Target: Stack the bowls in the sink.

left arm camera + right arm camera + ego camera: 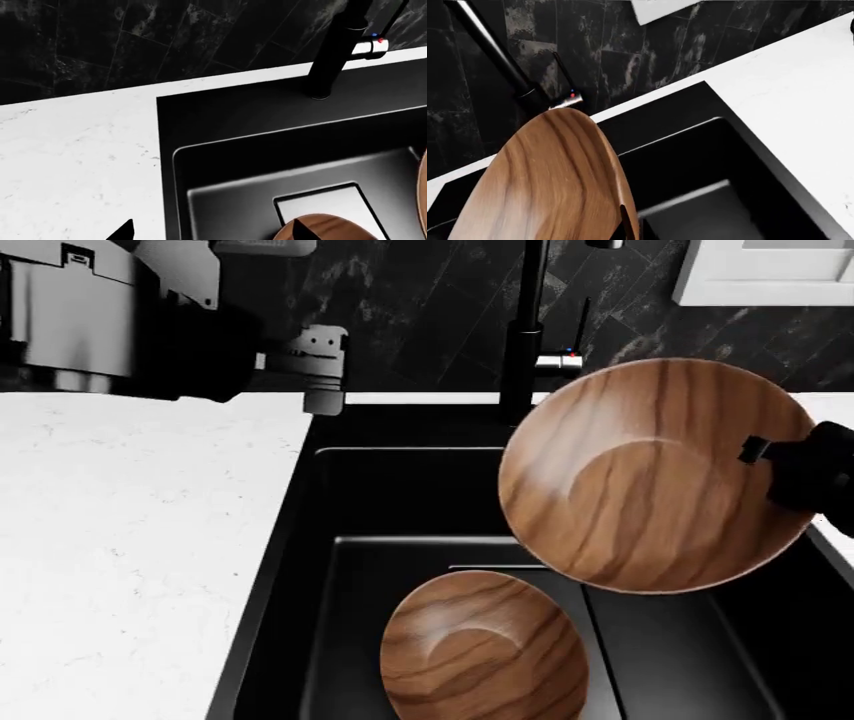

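Looming closest in the head view, your raised glossy brown wooden bowl (647, 475) is hanging tilted above the deep matte black rectangular sink (400, 500), its hollow facing the camera. Your right hand (781, 465) is pinching its rim at the far right edge. A second brown wooden bowl (483, 650) is lying flat on the sink's bottom, below and apart from the raised one. Your left hand (320, 365) is hovering over the white marbled surface (120, 540) by the sink's left rear corner, holding nothing; how wide it is standing, you cannot tell. The tall black faucet (527, 330) is rising behind the basin.

Through the left wrist view, you are looking down on the sink's corner (220, 145), the faucet's base (333, 55), and a sliver of the lower bowl (327, 227).

From the right wrist view, the held bowl (554, 185) is filling the foreground edge-on, with the sink (694, 165) beneath.
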